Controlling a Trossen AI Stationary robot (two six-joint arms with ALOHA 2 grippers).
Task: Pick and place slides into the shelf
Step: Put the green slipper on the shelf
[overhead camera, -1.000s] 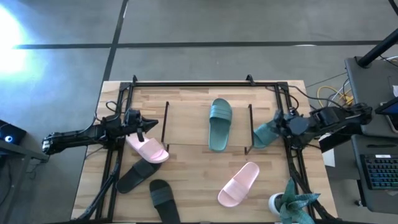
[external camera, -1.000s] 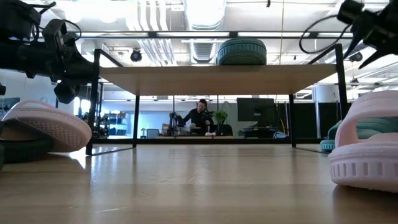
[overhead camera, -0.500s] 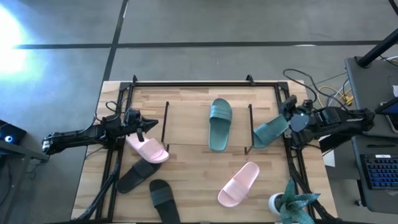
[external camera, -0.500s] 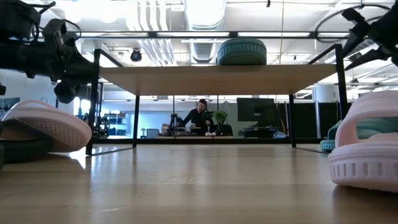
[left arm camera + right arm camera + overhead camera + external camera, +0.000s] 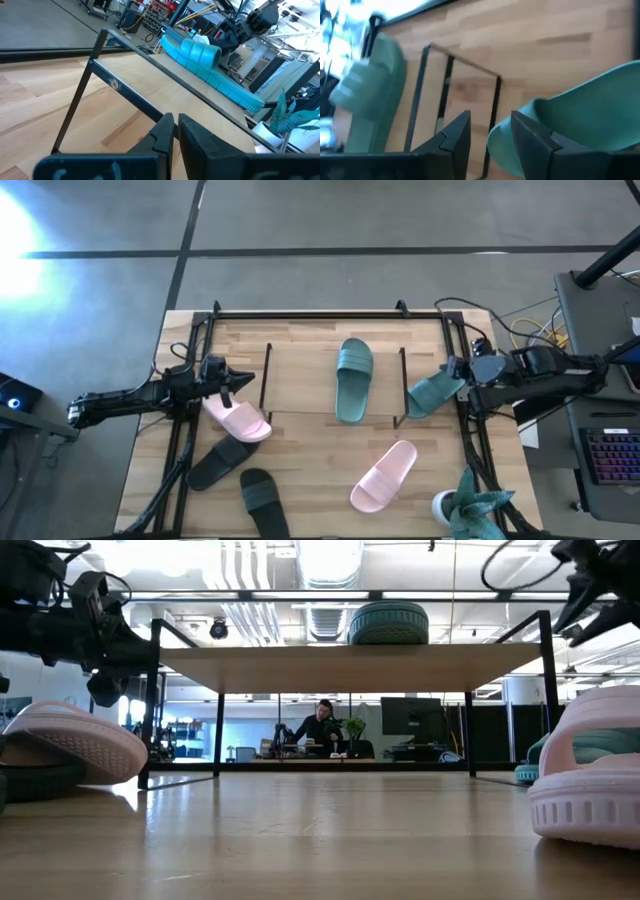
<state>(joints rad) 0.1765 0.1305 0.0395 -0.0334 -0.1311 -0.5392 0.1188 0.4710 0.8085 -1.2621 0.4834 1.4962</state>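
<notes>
A black slide (image 5: 262,498) is lying at the high view's bottom, a pink one (image 5: 384,476) right of it. At mid-left, the left gripper (image 5: 238,379) is hovering, fingers together. At mid-right, the right gripper (image 5: 452,372), fingers apart, is above a teal slide (image 5: 434,392) beside the shelf (image 5: 300,380).

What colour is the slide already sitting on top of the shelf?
Teal-green; the slide on the shelf shows best in the high view.

Grey floor (image 5: 330,220) crossed by dark lines, ceiling ducts (image 5: 250,580), a seated person (image 5: 320,725) at desks, and monitors (image 5: 410,720) are seen beyond.
</notes>
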